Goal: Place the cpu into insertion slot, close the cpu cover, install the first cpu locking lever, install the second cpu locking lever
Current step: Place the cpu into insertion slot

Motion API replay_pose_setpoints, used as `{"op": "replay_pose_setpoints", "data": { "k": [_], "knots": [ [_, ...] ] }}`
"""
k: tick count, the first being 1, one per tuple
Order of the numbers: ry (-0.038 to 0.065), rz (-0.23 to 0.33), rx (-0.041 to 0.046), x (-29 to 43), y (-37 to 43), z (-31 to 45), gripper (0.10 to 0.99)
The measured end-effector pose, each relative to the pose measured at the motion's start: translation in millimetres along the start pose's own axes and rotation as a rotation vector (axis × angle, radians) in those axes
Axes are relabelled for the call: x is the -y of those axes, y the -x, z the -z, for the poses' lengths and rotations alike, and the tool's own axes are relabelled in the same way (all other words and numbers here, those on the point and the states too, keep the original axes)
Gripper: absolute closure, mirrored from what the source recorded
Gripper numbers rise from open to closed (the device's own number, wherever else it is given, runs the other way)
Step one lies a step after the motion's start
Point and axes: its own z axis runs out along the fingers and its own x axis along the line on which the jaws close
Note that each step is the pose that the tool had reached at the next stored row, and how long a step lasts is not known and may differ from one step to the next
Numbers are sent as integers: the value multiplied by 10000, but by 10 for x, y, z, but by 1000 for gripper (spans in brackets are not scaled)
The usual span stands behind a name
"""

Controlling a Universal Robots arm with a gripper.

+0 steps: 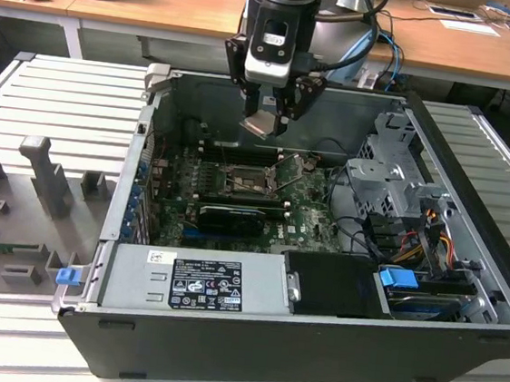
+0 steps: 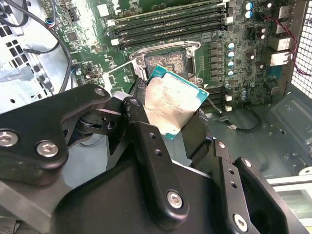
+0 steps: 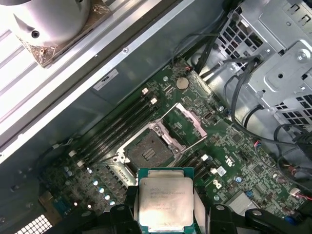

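My gripper (image 1: 266,117) hangs above the open computer case, shut on the cpu (image 1: 262,123), a small flat square chip with a dull silvery top. Both wrist views show the cpu (image 2: 173,105) (image 3: 165,202) clamped by its edges between the black fingers (image 2: 138,95), tilted and well above the motherboard (image 1: 302,216). The insertion slot (image 1: 249,179) (image 3: 147,152) (image 2: 165,59) lies bare below it. The cpu cover (image 3: 184,122) (image 1: 292,169) stands swung open at the slot's side. A thin locking lever (image 3: 195,145) sticks out unlatched beside the slot.
The case walls (image 1: 222,333) ring the board. A power supply (image 1: 195,281) sits at the front and a drive cage (image 1: 393,183) with cables on the exterior view's right. Memory sticks (image 3: 117,129) lie next to the slot. Grey fixture blocks (image 1: 42,178) stand outside the case.
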Motion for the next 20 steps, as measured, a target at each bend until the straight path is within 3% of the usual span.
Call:
{"op": "replay_pose_setpoints", "data": {
  "k": [20],
  "knots": [
    [12, -766, 59, 3, 0, -23, 549]
  ]
}}
